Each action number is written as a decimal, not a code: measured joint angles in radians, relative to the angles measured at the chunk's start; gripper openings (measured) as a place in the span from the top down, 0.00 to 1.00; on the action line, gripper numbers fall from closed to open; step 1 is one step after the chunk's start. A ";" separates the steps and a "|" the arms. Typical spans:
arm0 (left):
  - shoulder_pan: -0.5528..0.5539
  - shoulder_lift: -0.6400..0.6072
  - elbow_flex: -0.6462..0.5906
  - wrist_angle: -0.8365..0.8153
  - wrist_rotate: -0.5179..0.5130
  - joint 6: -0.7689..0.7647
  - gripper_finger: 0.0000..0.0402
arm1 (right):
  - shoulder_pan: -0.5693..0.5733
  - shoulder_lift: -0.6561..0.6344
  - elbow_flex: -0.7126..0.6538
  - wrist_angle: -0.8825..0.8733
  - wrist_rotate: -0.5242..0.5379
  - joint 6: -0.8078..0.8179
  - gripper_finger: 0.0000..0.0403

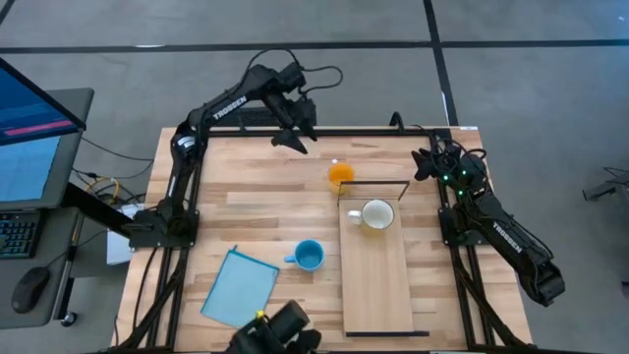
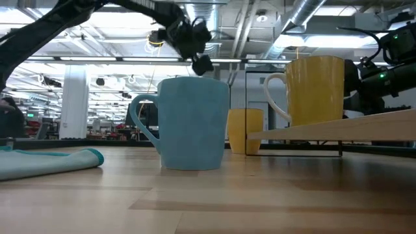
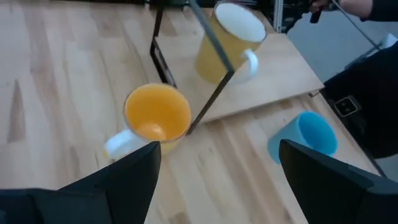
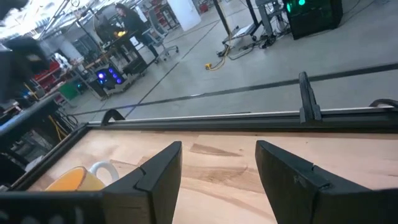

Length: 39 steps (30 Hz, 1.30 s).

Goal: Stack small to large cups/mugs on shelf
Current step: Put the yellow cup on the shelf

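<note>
Both fingers of left claw wide apart, empty

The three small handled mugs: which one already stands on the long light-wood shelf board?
The cream-yellow mug with the white inside stands on the light-wood shelf board. The orange mug and the light-blue mug stand on the slatted wooden tabletop.
</note>
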 joint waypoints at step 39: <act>-0.086 0.001 -0.234 0.458 -0.381 0.010 0.21 | 0.000 0.000 0.000 0.008 0.000 0.088 0.44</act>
